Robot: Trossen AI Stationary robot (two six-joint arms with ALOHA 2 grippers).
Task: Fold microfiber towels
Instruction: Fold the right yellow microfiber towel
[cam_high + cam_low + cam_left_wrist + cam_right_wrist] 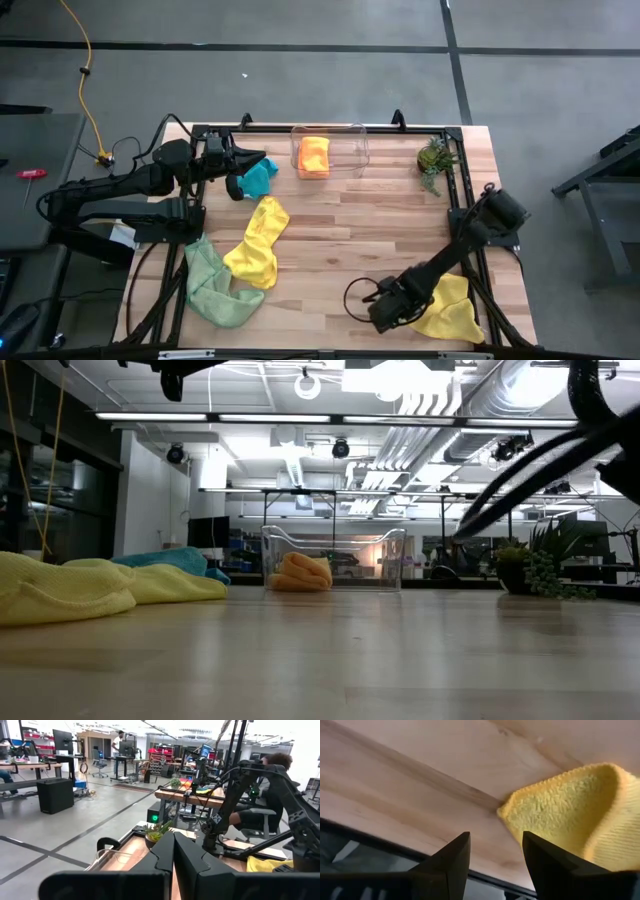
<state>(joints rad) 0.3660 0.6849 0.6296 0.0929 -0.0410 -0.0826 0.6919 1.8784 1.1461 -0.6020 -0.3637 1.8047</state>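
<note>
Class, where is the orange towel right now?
In the high view, the orange towel lies inside the clear bin at the table's far edge, between the teal towel and the potted plant.

On the wooden surface (350, 215), an orange towel (314, 156) lies in the clear bin (355, 140), a teal towel (258, 178) sits under the left gripper (262, 157), 1 yellow towel (258, 240) overlaps a green towel (212, 285), and the right gripper (385, 310) is low beside another yellow towel (450, 310), far from a plant (435, 160).
</note>
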